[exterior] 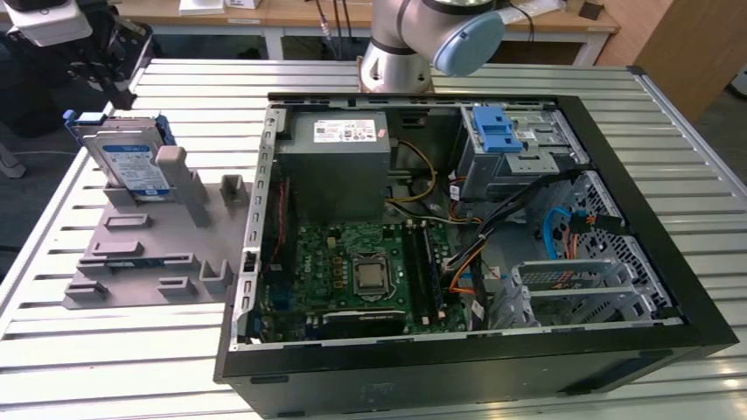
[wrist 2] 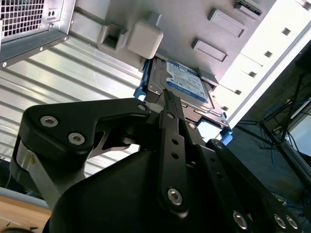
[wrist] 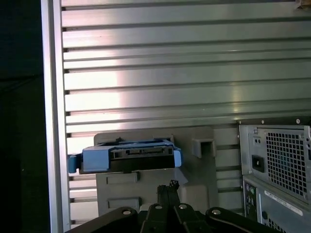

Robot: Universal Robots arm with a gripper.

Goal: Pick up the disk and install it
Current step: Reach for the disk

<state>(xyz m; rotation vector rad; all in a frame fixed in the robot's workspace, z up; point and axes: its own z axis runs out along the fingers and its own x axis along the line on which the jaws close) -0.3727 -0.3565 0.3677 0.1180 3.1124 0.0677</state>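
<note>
One disk stands on edge just beyond closed jaws.

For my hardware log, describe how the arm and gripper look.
The arm is silver-grey metal tubing with rounded joints, one closed by a light blue cap. The gripper is matte black: flat linkage bars with rounded ends, pinned by silver screws, on a bulky black body. A grey ring sits behind it in the second wrist view.
</note>
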